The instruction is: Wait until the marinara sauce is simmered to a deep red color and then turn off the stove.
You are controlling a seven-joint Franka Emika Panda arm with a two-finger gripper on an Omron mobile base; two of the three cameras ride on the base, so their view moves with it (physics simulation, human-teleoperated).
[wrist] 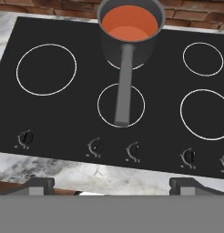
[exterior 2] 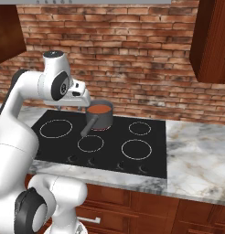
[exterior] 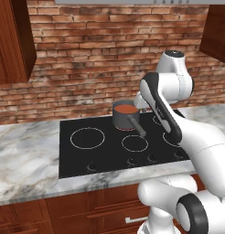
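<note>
Progress: the waiting part of the job looks unfinished; the smooth round orange-red marinara sauce [wrist: 130, 22] reads as orange-red, not a deep red, so I judge the simmer is not done and the switch-off is left to do.
Landmark: the wide flat black glass stove [wrist: 63, 113], glossy and set flush into the pale veined marble bench [exterior: 23, 160].
Left of the pan: a large thin white burner ring [wrist: 46, 69] drawn on bare glass, nothing on it.
Knob row: small dark round knobs along the stove's near edge; the leftmost knob [wrist: 25, 137] sits below that large ring, two more [wrist: 98, 147] [wrist: 133, 150] lie near the middle, others further right.
Pan: a small dark grey matt metal saucepan [wrist: 132, 48] with straight cylindrical walls on the rear centre burner; its long flat handle [wrist: 124, 86] reaches toward the knob row, across the front centre ring.
Sauce: inside that pan, level and even, no lumps visible.
Right of the pan: a small ring [wrist: 202, 59] at the back, a larger ring [wrist: 207, 113] in front, both bare.
Fingers: two dark tips [wrist: 38, 184] of the gripper [wrist: 114, 187] spread fully wide apart near the stove's front edge, holding nothing, touching nothing.
Backdrop: rough red brick wall [exterior: 87, 55] behind the stove; reddish wooden cabinets [exterior: 13, 41] with a smooth grain above.
</note>
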